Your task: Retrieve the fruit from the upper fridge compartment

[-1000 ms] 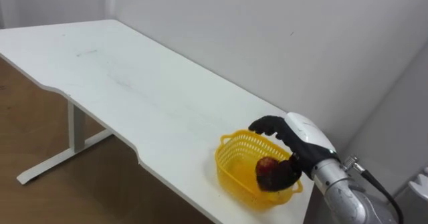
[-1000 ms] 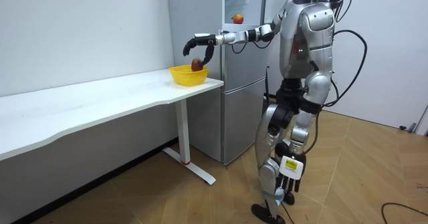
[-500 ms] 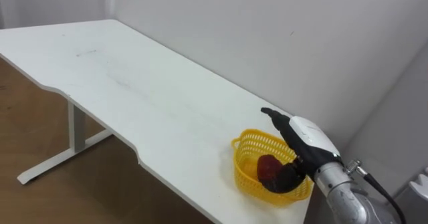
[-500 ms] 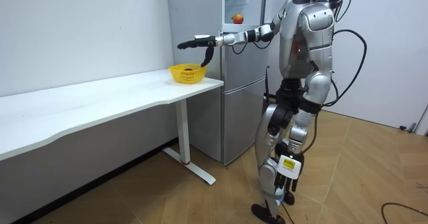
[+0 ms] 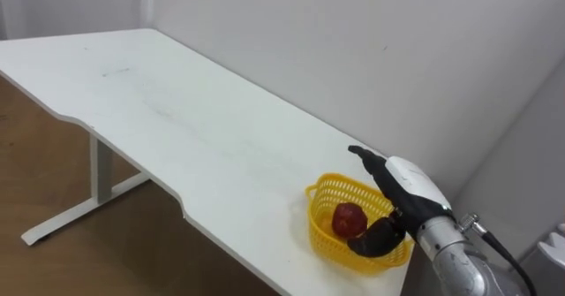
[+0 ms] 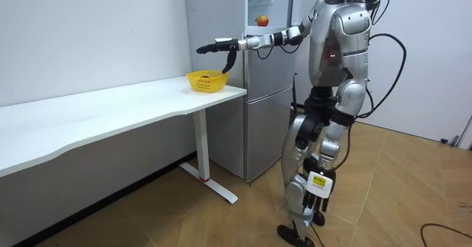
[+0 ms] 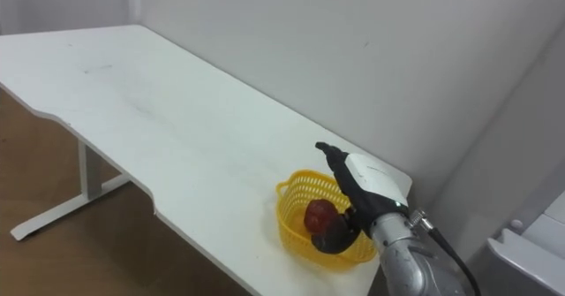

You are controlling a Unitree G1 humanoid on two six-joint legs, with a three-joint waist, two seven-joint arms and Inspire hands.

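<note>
- Stance (room view): the robot stands upright beside the fridge (image 6: pixel 259 92), right arm stretched level toward the end of the table (image 5: pixel 177 110).
- Right hand (image 5: pixel 402 185): hovers over the near side of the basket (image 5: pixel 325 193). Fingers (image 5: pixel 362 154) are straight and pressed together, pointing out across the rim. The thumb (image 5: pixel 375 239) hangs down, apart from the fingers. Nothing is pinched or enclosed.
- Red fruit (image 5: pixel 350 218): lies inside the basket, below the fingers and just beside the thumb. Whether the thumb touches it cannot be told.
- Handling, judged: the fruit looks firm, round and smooth-skinned, with modest weight. It is likely to roll or slip under a shallow pinch and to bruise if squeezed hard or dropped. The best hold is around its widest part, fingers on one side and thumb opposite.
- Basket: yellow openwork plastic sitting at the table's end, under the fingertips. It probably weighs little, so a sideways nudge from the thumb could shift it.
- Beyond the fingertips: bare white tabletop runs on along the wall (image 5: pixel 353 49).
- Room view: a second red fruit (image 6: pixel 262 20) sits in the upper fridge, well behind the hand.
</note>
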